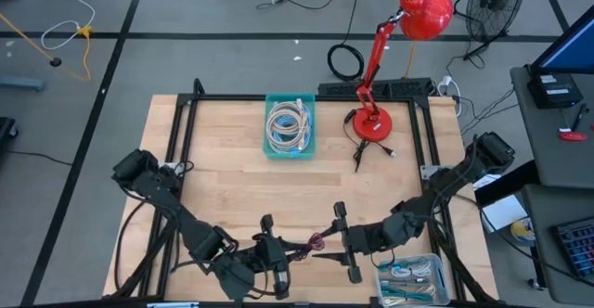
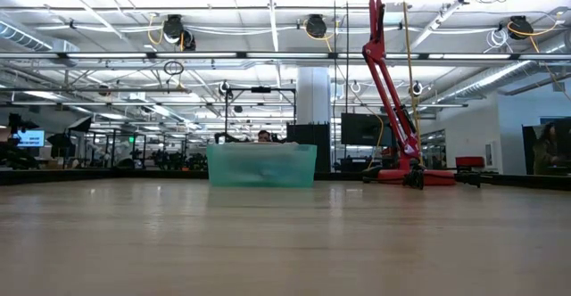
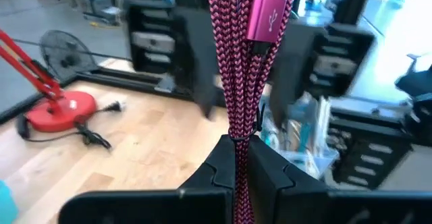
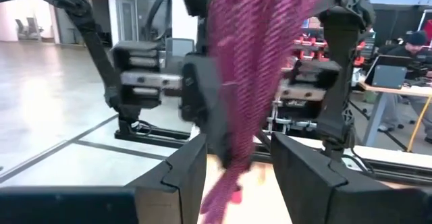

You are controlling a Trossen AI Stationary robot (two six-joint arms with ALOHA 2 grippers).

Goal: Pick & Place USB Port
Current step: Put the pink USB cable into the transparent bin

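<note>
A magenta braided USB cable, folded into a bundle of several strands, is held above the table near its near edge, between my two grippers. Its pink USB plug lies along the strands beyond my left fingers. My left gripper is shut on the bundle. My right gripper faces it, open. Its fingers stand on either side of the cable's far end; I cannot tell whether they touch it. Neither gripper appears in the low view. My left gripper pinches the folded cable bundle between its two fingers, several strands together. The fingers come level from the table's left and lie along the strands. The cable is lifted clear of the table and runs on from the fingertips toward the right gripper.
A teal bin of white cables sits mid-table toward the far edge and also shows in the low view. A red desk lamp stands to its right with its cord on the table. A clear bin of cables sits at the near right corner.
</note>
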